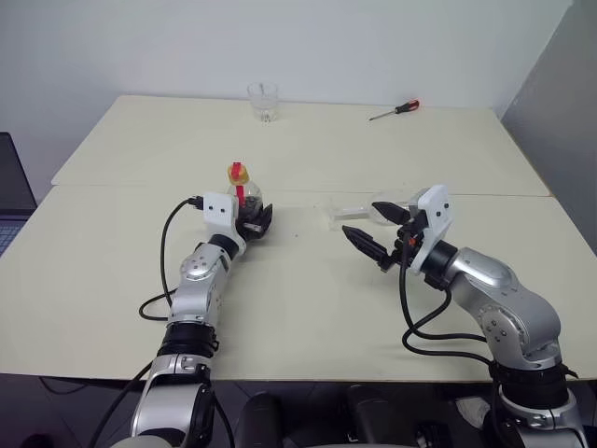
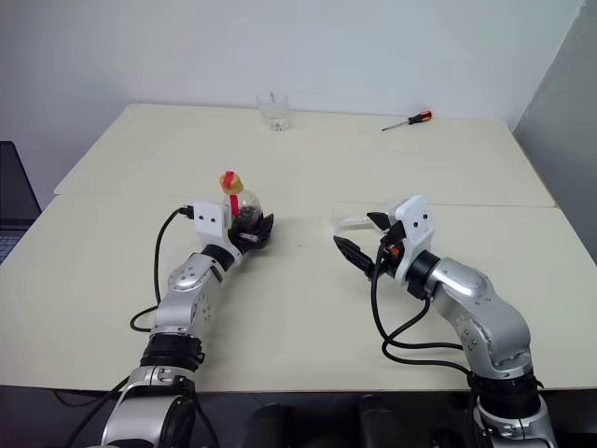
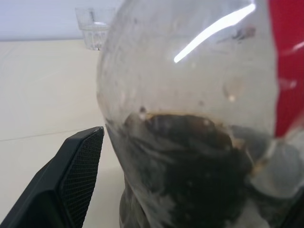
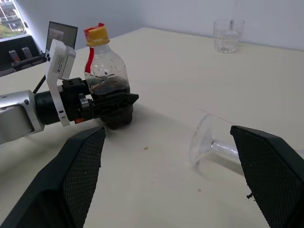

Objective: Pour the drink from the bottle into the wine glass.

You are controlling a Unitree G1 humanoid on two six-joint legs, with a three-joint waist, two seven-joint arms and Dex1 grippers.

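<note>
Nearest the front edge of the cream surface (image 1: 280, 308), the right gripper (image 1: 384, 235) hovers with its fingers spread wide apart and nothing between them. Just beyond it, the wine glass (image 4: 211, 142) lies tipped on its side on the surface, foot toward the middle. On the left side, the left gripper (image 1: 254, 220) has its fingers apart on either side of the upright bottle (image 4: 105, 83), which stands near the centre seam with the dark drink (image 3: 190, 180) in its lower part and its yellow cap on. Toward the far edge stand a clear tumbler (image 1: 263, 101) and, nearer the far right corner, a red-handled screwdriver (image 1: 395, 111).
</note>
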